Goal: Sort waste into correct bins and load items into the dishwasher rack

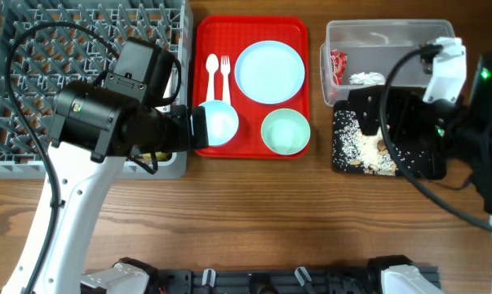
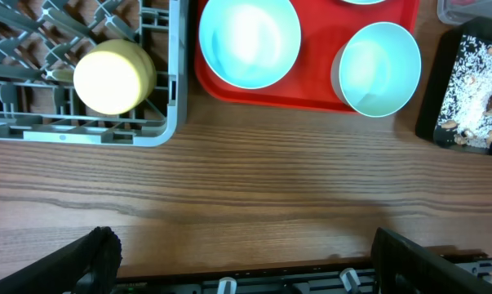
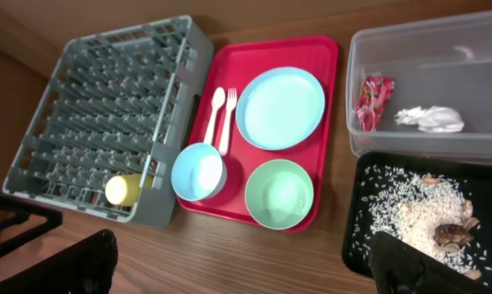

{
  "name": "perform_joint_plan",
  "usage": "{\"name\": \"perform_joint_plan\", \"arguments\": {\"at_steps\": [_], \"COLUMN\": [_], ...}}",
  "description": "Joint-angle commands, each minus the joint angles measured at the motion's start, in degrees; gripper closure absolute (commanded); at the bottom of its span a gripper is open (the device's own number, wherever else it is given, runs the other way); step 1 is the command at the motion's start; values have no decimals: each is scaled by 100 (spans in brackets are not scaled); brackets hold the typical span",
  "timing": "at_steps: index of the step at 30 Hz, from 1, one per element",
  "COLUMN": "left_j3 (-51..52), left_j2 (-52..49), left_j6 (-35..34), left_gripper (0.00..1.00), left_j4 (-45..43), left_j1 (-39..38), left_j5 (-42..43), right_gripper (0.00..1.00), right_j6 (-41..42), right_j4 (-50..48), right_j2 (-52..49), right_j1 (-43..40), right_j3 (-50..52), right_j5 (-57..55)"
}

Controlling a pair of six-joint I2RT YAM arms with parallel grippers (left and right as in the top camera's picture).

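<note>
The yellow cup (image 2: 113,76) lies in the near corner of the grey dishwasher rack (image 1: 33,82). On the red tray (image 1: 252,24) sit the blue plate (image 1: 269,72), blue bowl (image 1: 219,122), green bowl (image 1: 285,131), fork (image 1: 225,69) and spoon (image 1: 212,69). The clear tub (image 1: 384,37) holds the red wrapper (image 1: 338,67) and the white tissue (image 1: 365,78). Rice and brown scraps lie in the black tray (image 1: 368,151). My left gripper (image 2: 246,261) is open and empty above bare table near the rack's corner. High over the black tray, my right gripper (image 3: 246,269) is open and empty.
Bare wooden table (image 1: 254,220) runs along the front, below the rack, red tray and black tray. My left arm (image 1: 90,122) lies across the rack's near right part. A black rail with fittings (image 1: 254,282) edges the table's front.
</note>
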State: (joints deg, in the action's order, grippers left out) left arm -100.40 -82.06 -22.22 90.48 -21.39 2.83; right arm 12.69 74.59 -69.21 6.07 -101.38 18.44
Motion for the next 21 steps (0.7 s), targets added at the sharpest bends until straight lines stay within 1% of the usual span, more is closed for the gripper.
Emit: {"name": "perform_joint_plan", "arguments": {"at_steps": [1,4,6,8,10,13,17,21], "left_j3": [4,4,4,4,4,4,4,4], "left_j2": [72,72,72,72,74,72,72,74], "left_j6": [-76,-76,-76,-76,-76,-76,-76,-76], "left_gripper": [0,0,0,0,0,0,0,0], "left_j4": [2,2,2,2,2,2,2,2], "left_j1": [-9,-9,-9,-9,-11,-9,-9,-9], "left_j5": [-55,-55,-55,-55,-55,-55,-55,-55], "right_gripper": [0,0,0,0,0,0,0,0], "right_j6": [81,83,79,-24,-363,-520,-570,-566], "right_j4": [-4,-20,-199,-616,-1263,-2295,-3884,-4931], "right_j2": [-26,103,278,514,890,1547,2577,3517], "right_j1": [-2,-2,-2,-2,-2,-2,-2,-2], "right_j3": [-28,-28,-17,94,431,1287,3091,4881], "right_j5": [46,-188,-485,-741,-745,-748,-750,-750]}}
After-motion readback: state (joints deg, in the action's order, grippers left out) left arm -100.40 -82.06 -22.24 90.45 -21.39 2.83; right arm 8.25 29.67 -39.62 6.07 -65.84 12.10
